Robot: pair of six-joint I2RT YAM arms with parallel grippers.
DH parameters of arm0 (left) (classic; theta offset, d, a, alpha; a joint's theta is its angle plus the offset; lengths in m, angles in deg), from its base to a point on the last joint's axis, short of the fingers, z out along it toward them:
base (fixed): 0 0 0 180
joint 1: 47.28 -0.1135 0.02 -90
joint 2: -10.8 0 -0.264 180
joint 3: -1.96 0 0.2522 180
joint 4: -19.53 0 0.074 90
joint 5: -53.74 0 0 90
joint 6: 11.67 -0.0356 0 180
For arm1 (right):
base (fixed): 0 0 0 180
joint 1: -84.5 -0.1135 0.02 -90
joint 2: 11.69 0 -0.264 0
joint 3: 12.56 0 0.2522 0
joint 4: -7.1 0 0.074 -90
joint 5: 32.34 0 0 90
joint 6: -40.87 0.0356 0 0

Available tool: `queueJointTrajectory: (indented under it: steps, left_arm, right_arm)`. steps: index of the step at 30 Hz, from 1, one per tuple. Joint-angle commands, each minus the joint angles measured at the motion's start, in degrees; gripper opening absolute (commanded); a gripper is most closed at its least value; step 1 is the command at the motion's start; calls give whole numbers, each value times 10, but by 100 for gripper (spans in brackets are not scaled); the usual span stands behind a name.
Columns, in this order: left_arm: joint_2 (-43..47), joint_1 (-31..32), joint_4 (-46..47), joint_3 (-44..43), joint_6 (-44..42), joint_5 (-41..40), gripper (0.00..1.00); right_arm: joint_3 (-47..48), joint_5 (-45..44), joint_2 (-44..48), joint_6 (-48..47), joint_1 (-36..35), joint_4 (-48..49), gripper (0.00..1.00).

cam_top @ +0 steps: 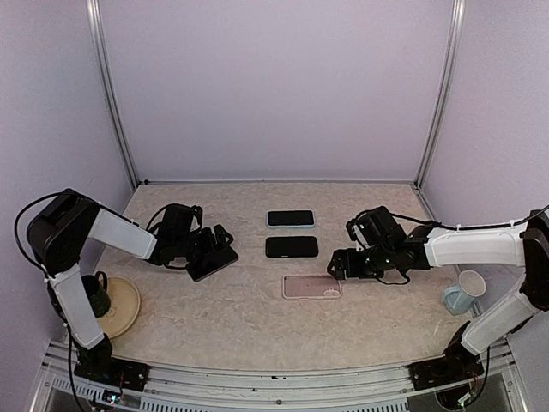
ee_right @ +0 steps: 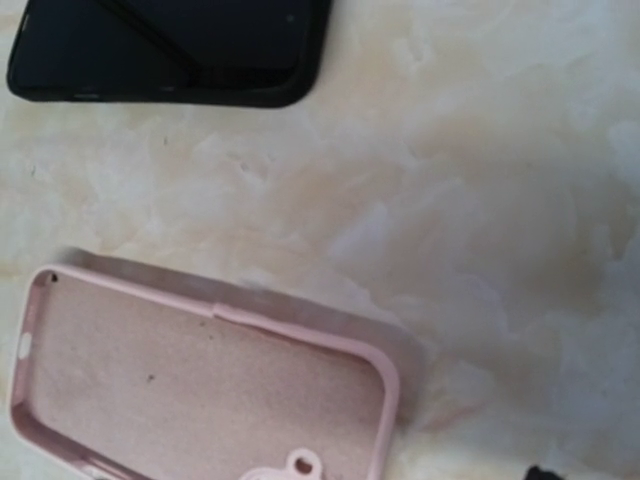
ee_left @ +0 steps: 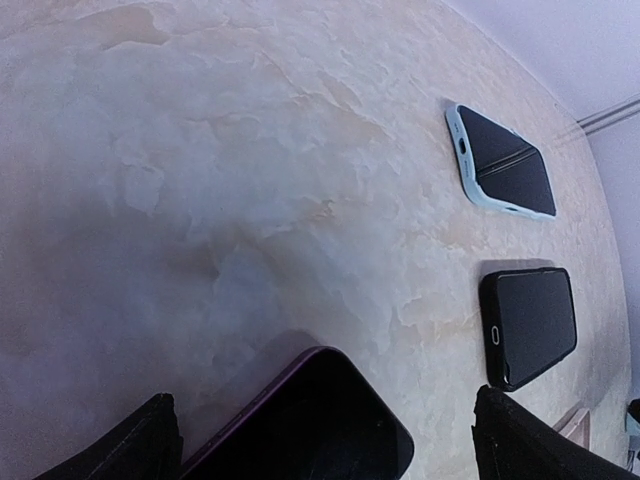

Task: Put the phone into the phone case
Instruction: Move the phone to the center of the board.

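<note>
- The pale pink, soft-sided phone case point(cam_top: 312, 287) lies open side up on the mottled beige tabletop point(cam_top: 257, 335). All positions below are given relative to this case.
- The dark flat phone with a purple edge point(cam_top: 213, 262) lies on the tabletop well to the left of the pink case, not in it.
- The left fingers point(ee_left: 140, 445) stand wide apart, one on each side of the phone. The left wrist view shows a gap on both sides, so nothing is gripped.
- The right fingers point(cam_top: 336, 266) hover at the far right corner of the pink case, spread open and holding nothing.
- A black rectangular handset point(cam_top: 292, 247) lies just behind the pink case. A second dark handset with a pale blue-white rim point(cam_top: 290, 219) lies behind that.
- Far to the left of the case, a dark green mug point(cam_top: 96, 296) stands on a round tan plate point(cam_top: 127, 311).
- Far to the right of the case, a pale blue mug with a white inside stands.
</note>
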Motion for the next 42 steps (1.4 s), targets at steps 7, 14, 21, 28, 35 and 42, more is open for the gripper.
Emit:
queueJointTrajectory:
  steps: [7,14,21,28,35,42]
  left_arm:
    - [-9,36,-125,61,-5,13,99]
    - [7,65,-154,60,-57,8,99]
    - [10,97,-148,83,-56,16,99]
    - [16,109,-173,94,-57,-18,99]
    - [88,124,-195,125,0,-113,99]
    - [139,119,-265,117,23,-180,99]
  right_arm:
    - [22,5,7,-30,-6,-21,93]
    - [32,26,-3,-44,-6,-22,94]
    - [33,37,-6,-47,-6,-23,94]
    - [30,41,-7,-45,-6,-17,95]
    - [26,40,-5,-43,-6,-15,95]
    - [27,48,-3,-41,-6,-12,95]
